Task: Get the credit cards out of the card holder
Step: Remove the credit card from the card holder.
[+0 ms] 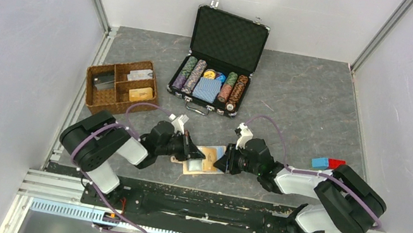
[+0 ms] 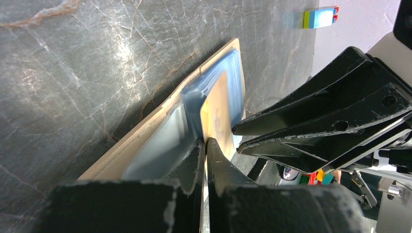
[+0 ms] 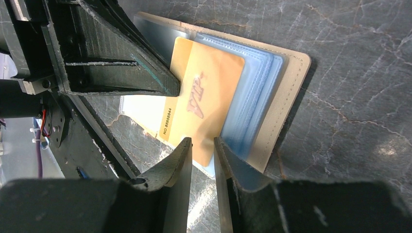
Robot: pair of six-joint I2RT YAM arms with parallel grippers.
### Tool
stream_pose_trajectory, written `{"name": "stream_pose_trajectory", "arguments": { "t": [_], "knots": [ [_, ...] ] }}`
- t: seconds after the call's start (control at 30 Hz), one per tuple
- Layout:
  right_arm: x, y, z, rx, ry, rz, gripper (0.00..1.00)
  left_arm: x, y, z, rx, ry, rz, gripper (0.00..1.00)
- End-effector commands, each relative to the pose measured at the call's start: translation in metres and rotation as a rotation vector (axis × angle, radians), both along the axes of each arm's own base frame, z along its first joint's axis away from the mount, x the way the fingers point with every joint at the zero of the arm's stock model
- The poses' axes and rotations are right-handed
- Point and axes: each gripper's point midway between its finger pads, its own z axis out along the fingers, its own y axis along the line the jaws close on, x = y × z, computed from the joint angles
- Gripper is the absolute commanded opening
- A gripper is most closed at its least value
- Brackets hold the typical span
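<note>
**A:** Where is the holder [image 1: 195,167]?

**B:** Lower centre of the top view. It lies open on the table [image 1: 309,102] with its blue-grey pockets facing up, between the two grippers.

**A:** And the card?

**B:** A gold card [image 3: 204,97] sits mid-frame in the right wrist view. It lies over the pockets, and its left end juts past the blue pocket's edge.

**A:** What is the left gripper [image 2: 205,145] doing?

**B:** It's at the bottom centre of its own view, closed tight on the card. The thin edge of the card runs between its fingers.

**A:** And the right gripper [image 3: 202,143]?

**B:** It's at the bottom of its own view, and its jaws stand a narrow gap apart. They are at the card's near end and the pocket edge. I cannot tell whether they pinch anything.
</note>
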Motion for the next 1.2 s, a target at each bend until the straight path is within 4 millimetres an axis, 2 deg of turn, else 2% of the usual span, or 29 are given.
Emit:
{"name": "stream_pose_trajectory", "arguments": {
  "t": [0.0,0.37,0.57,0.73,0.87,1.0,1.07,1.17],
  "knots": [
    [-0.006,-0.013,-0.014,-0.051,0.025,-0.013,0.26,-0.005,0.005,-0.001,0.043,0.014,0.006,0.02],
    [-0.005,-0.016,-0.015,-0.06,0.021,-0.011,0.26,-0.003,0.026,0.011,0.146,-0.014,0.054,0.02],
    [-0.002,-0.011,-0.001,-0.057,-0.034,0.05,0.27,-0.005,0.032,0.041,0.162,-0.091,0.033,0.02],
    [0.003,-0.001,0.042,-0.056,-0.195,0.201,0.31,-0.013,0.031,0.072,0.174,-0.157,-0.059,0.02],
    [0.002,0.002,0.082,-0.029,-0.314,0.305,0.34,-0.031,0.027,0.085,0.158,-0.161,-0.184,0.02],
    [-0.008,0.004,0.106,0.055,-0.335,0.395,0.37,-0.05,0.009,0.108,0.011,-0.158,-0.308,0.02],
    [-0.015,0.007,0.115,0.098,-0.331,0.439,0.42,-0.058,0.0,0.119,-0.082,-0.143,-0.353,0.02],
    [-0.022,0.01,0.123,0.144,-0.317,0.482,0.45,-0.065,-0.006,0.125,-0.148,-0.117,-0.394,0.02]
  ]
}}
